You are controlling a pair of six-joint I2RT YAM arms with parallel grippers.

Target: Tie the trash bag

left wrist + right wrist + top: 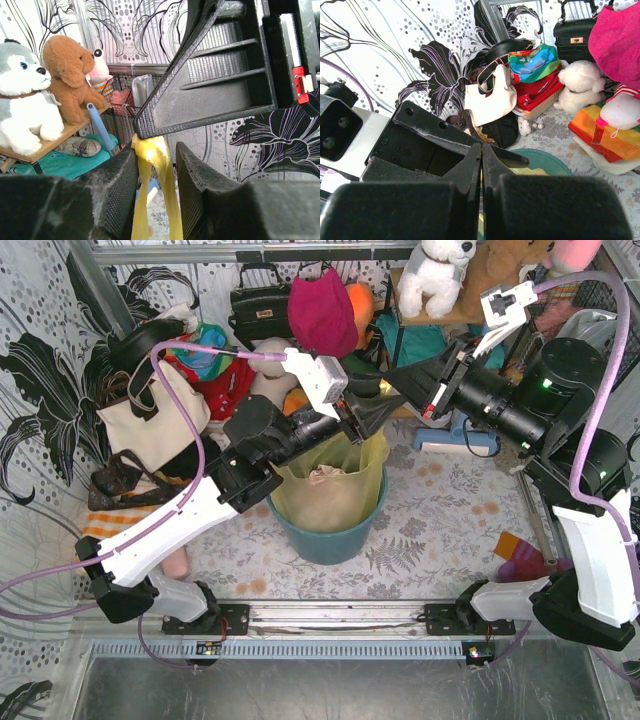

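Note:
The yellow-green trash bag [330, 485] sits in a round teal bin [330, 540], and pale crumpled paper shows through it. Its top is drawn up into thin strands [150, 165]. My right gripper [481, 148] is shut on the end of those strands, its black tip [150, 131] just above my left fingers. My left gripper [155, 155] is open, with the two strands hanging loose between its pads [202, 192]. In the top view both grippers meet above the bin's far rim, the left gripper [368, 425] below the right gripper [395, 385].
Handbags [150, 415], a black purse [258, 305] and bright cloth items are piled at the back left. Plush toys [25, 110] sit on a wooden shelf [50, 142] at the back right. A purple and orange item [515, 555] lies near the right arm's base.

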